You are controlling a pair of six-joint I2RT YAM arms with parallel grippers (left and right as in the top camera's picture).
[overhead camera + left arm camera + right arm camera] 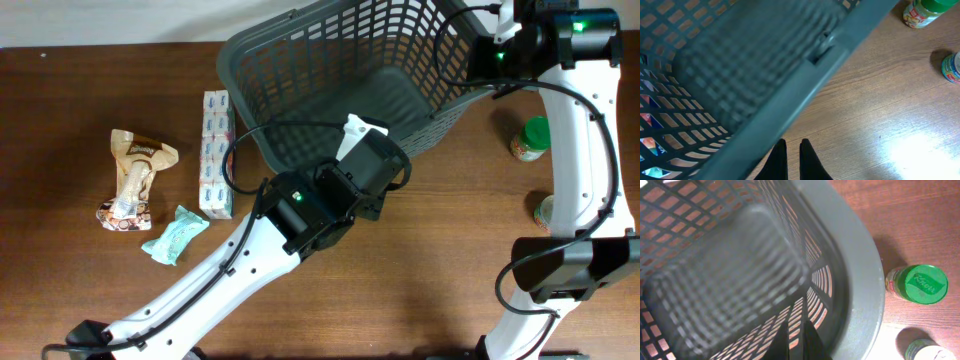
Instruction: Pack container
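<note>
- Overhead: the basket (330, 60) sits at the top middle of the table (420, 280), tipped so that its inside shows.
- The left arm (250, 255) stretches on a slant from the bottom left corner up to the basket's near rim. The left gripper (357, 135) is at that rim, and its fingers cannot be made out from here.
- The right arm (585, 150) rises from the bottom right, and the right gripper (505, 30) is at the basket's far right corner.
- A jar (532, 138) and a can (545, 210) stand right of the basket. A box (215, 155), a brown bag (135, 175) and a teal packet (172, 235) lie to its left.
- Left wrist: the left gripper (792, 157) points at the outer edge of the basket rim (805, 95), above bare wood. Its fingers (780, 160) are nearly together, with nothing seen between them.
- The jar (925, 10) and the can (952, 67) are at the right edge of this view.
- Right wrist: the right gripper (795, 340) hangs over the inside of the basket (715, 280), close to the wall at about the rim's height. Its fingers (810, 342) are narrow, and whether they pinch the lattice cannot be told.
- The jar (917, 284) and the can (925, 351) stand outside the rim on the table.
</note>
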